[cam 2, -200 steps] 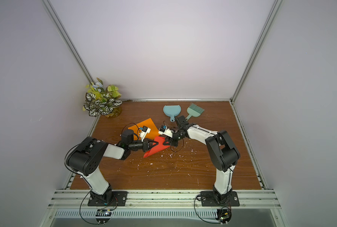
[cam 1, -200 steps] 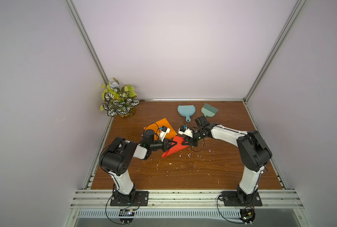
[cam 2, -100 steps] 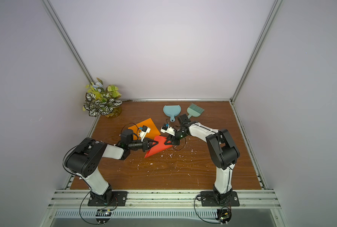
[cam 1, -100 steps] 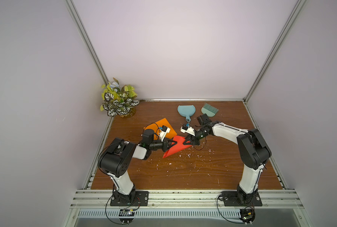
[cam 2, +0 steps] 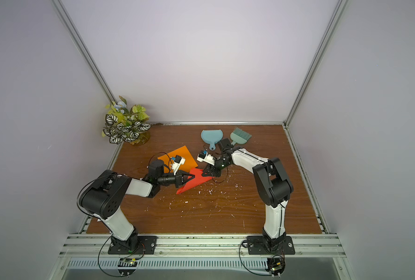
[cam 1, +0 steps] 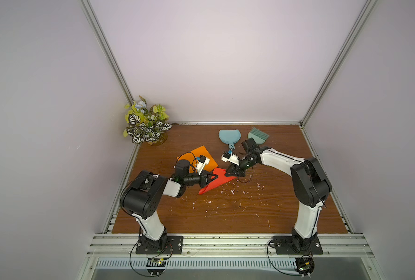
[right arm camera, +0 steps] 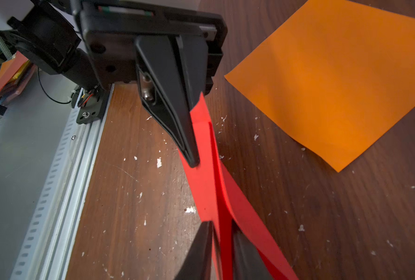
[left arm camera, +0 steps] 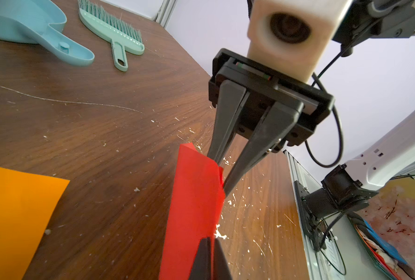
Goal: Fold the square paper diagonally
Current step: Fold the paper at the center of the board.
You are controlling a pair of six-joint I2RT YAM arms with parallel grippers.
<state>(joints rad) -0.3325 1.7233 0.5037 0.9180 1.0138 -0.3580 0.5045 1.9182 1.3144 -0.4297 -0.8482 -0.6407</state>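
The red square paper (cam 1: 217,183) (cam 2: 194,182) lies mid-table, bent over into a loose triangle whose two layers gape apart (right arm camera: 206,194). My left gripper (cam 1: 216,177) (left arm camera: 212,240) is shut on one edge of it (left arm camera: 191,206). My right gripper (cam 1: 226,173) (right arm camera: 222,226) faces it from the opposite side. Its jaws stand a little apart, astride the paper's raised corner, with one red layer between the fingers and the other running outside them. In the left wrist view the right gripper (left arm camera: 222,175) has its tips at that corner.
An orange paper sheet (cam 1: 196,156) (right arm camera: 334,72) lies flat just behind the left gripper. A blue dustpan (cam 1: 228,137) and a green brush (cam 1: 258,134) sit at the back. A potted plant (cam 1: 147,123) stands in the back left corner. White scraps (cam 1: 230,191) litter the wood.
The right gripper has shifted slightly up and back with the paper's corner, and its jaws have narrowed a little. The red fold now looks longer. The left gripper stays clamped.
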